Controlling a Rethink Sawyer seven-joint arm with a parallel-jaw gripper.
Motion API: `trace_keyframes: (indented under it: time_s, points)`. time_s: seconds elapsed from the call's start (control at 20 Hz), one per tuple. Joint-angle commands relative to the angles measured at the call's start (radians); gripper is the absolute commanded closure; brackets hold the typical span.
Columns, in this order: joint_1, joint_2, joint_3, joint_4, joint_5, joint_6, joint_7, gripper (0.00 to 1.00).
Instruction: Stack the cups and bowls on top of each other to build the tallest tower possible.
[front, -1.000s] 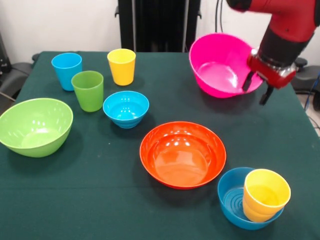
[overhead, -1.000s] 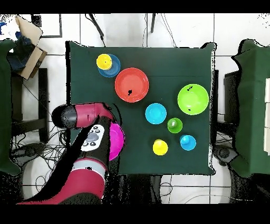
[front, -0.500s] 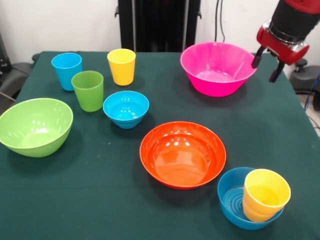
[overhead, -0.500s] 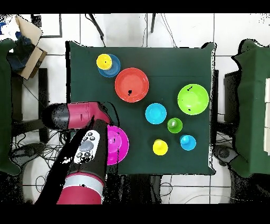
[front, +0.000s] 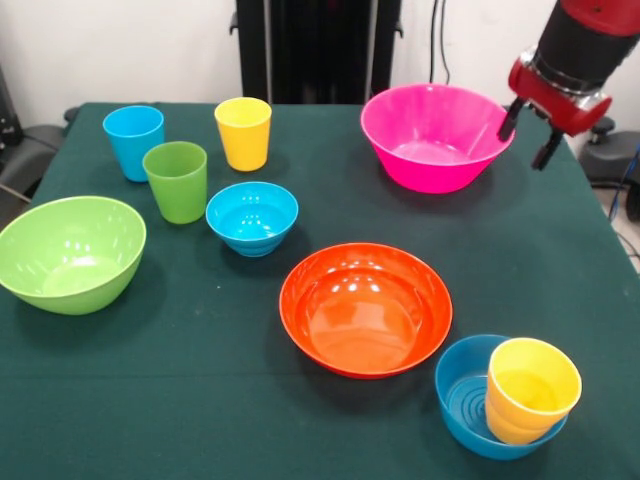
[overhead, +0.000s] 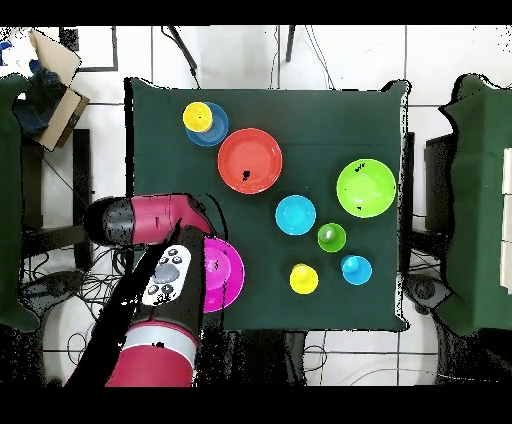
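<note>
My gripper (front: 523, 149) hangs open and empty just right of the large pink bowl (front: 432, 150), level with its rim and not touching it. The pink bowl sits upright at the back right; in the overhead view the pink bowl (overhead: 228, 276) is partly under the arm. The wide orange bowl (front: 365, 310) lies at centre front. A squat yellow-orange cup (front: 531, 390) leans inside a small blue bowl (front: 460, 398). On the left stand another blue bowl (front: 252, 217), the green cup (front: 177, 181), the light blue cup (front: 133, 141), the yellow cup (front: 243, 133) and the lime bowl (front: 70, 253). No tower is in view.
A dark green cloth covers the table (front: 200, 390). The arm (overhead: 160, 290) reaches over the table's edge beside the pink bowl. A cardboard box (overhead: 50, 85) sits off the table, and dark chairs stand along both sides.
The pink bowl, tilted on the gripper a second ago, now sits flat on the table. The gripper let go, moved right and up, then dropped slightly beside the rim.
</note>
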Motion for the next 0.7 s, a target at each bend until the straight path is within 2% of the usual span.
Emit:
trace_keyframes:
  time_s: [0.05,0.35,0.7]
  points:
    - [0.020,0.154,0.029,-0.006,-0.027,-0.100,0.106,0.00]
    - [0.046,0.202,-0.008,-0.025,-0.040,-0.112,0.098,0.00]
    - [0.054,0.203,-0.016,-0.022,-0.044,-0.082,0.051,0.00]
